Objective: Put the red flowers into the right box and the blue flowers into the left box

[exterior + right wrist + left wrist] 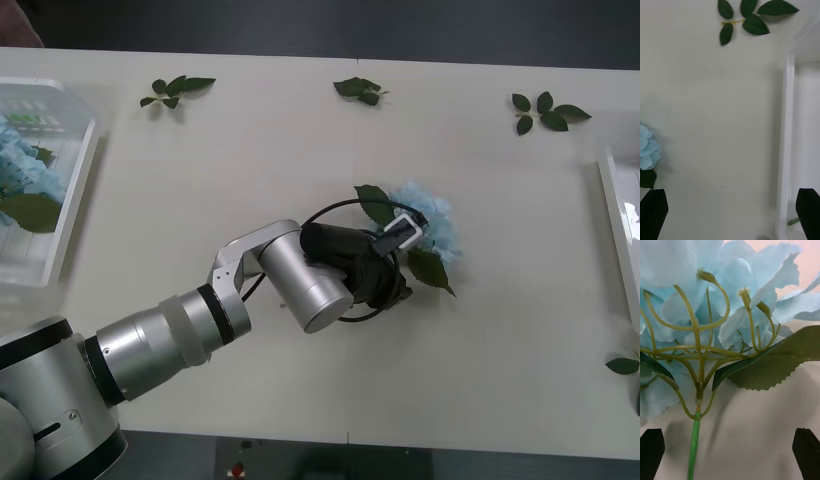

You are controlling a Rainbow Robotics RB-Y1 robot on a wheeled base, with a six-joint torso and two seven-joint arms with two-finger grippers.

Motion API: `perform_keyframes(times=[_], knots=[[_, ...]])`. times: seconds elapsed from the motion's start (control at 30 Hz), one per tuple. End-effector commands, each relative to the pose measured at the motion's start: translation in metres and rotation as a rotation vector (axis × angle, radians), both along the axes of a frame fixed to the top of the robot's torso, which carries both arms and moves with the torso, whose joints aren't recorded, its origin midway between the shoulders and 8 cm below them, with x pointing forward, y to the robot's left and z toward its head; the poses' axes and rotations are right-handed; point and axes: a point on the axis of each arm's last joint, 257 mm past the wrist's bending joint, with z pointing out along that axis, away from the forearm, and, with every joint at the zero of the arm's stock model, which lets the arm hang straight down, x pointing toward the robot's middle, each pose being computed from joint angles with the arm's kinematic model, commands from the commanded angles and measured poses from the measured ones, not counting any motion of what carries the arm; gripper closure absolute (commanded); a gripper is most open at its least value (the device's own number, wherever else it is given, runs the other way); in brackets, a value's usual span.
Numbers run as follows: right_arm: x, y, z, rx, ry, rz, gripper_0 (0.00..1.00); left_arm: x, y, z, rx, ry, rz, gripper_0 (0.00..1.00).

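Here, left gripper [400, 262] fingers apart over blue flower [432, 228] — mid-table, right gripper [730, 213] spread.

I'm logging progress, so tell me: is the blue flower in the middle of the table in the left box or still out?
Out. The blue flower lies on the table, far from the left box, with the open left tool at its stem.

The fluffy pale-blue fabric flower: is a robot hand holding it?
No. The left gripper is open around its green stem, not gripping.
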Motion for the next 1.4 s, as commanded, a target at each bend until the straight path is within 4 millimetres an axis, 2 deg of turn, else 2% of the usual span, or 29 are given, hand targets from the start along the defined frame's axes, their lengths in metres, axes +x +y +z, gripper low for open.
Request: perform_keyframes(times=[0.03, 0.1, 0.13, 0.17, 0.23, 0.27, 0.33, 0.73, 0.9, 1.1, 1.23, 1.27, 1.33, 1.4], knots=[[-0.002, 0.026, 0.021, -0.049, -0.077, 0.189, 0.00, 0.004, -0.015, 0.018, -0.035, -0.017, -0.001, 0.07], [-0.004, 0.033, 0.022, -0.057, -0.091, 0.244, 0.00, 0.003, -0.015, 0.017, -0.033, -0.017, -0.003, 0.16], [-0.008, 0.039, 0.022, -0.064, -0.101, 0.295, 0.00, 0.004, -0.015, 0.017, -0.033, -0.018, -0.002, 0.32], [-0.009, 0.042, 0.023, -0.065, -0.104, 0.316, 0.00, 0.004, -0.015, 0.017, -0.031, -0.020, -0.003, 0.41], [-0.016, 0.052, 0.024, -0.074, -0.113, 0.391, 0.00, 0.005, -0.015, 0.018, -0.029, -0.024, -0.002, 0.76], [-0.018, 0.056, 0.025, -0.075, -0.117, 0.420, 0.00, 0.005, -0.014, 0.018, -0.029, -0.024, 0.000, 0.88], [-0.025, 0.066, 0.027, -0.077, -0.125, 0.493, 0.00, 0.005, -0.013, 0.017, -0.029, -0.022, 0.003, 0.99], [-0.062, 0.128, 0.052, -0.035, -0.240, 0.883, 0.00, 0.015, -0.010, 0.024, -0.046, -0.057, 0.014, 1.00], [-0.058, 0.150, 0.070, -0.046, -0.360, 0.985, 0.00, 0.022, -0.008, 0.034, -0.086, -0.083, 0.020, 1.00], [-0.065, 0.172, 0.083, -0.068, -0.493, 1.134, 0.00, 0.029, -0.003, 0.071, -0.182, -0.101, 0.053, 1.00], [-0.066, 0.178, 0.083, -0.112, -0.577, 1.209, 0.00, 0.035, 0.017, 0.104, -0.234, -0.121, 0.086, 1.00], [-0.066, 0.179, 0.083, -0.123, -0.592, 1.225, 0.00, 0.038, 0.028, 0.117, -0.250, -0.122, 0.107, 1.00], [-0.066, 0.179, 0.082, -0.121, -0.591, 1.223, 0.00, 0.040, 0.044, 0.128, -0.247, -0.128, 0.134, 1.00], [-0.065, 0.178, 0.081, -0.129, -0.583, 1.221, 0.00, 0.044, 0.074, 0.148, -0.236, -0.140, 0.193, 1.00]])
